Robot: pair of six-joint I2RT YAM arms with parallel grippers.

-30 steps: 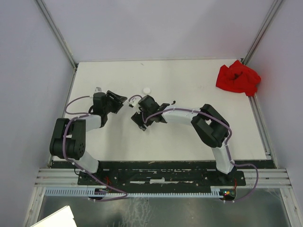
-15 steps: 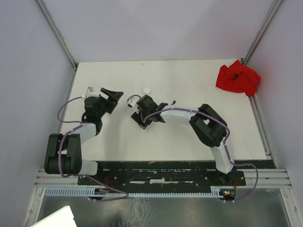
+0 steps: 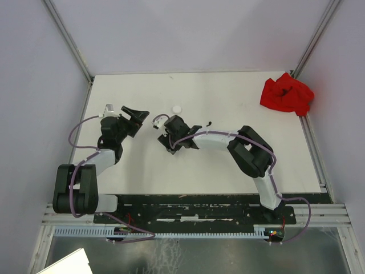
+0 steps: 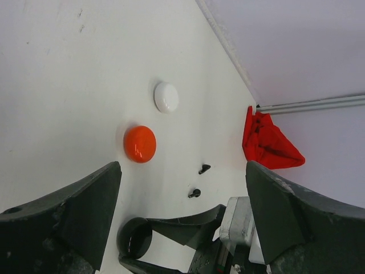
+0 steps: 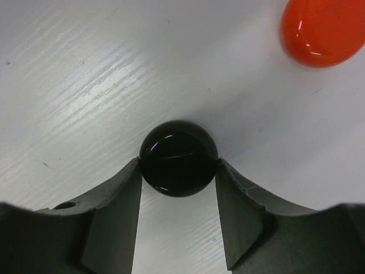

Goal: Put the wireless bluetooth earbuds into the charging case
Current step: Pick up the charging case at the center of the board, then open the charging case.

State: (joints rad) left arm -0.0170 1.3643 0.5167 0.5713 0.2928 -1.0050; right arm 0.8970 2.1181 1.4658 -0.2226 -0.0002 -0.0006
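Left wrist, three round cases (image 4: 140,144), two black earbuds (image 4: 204,168)

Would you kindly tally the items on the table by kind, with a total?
Round cases: 3 (white case, orange case, black case)
Black earbuds: 2
Red cloth: 1
Total: 6

Glossy black case (image 5: 178,158), glossy orange case (image 5: 322,31), matt white tabletop (image 5: 85,68), soft red cloth (image 4: 265,142).
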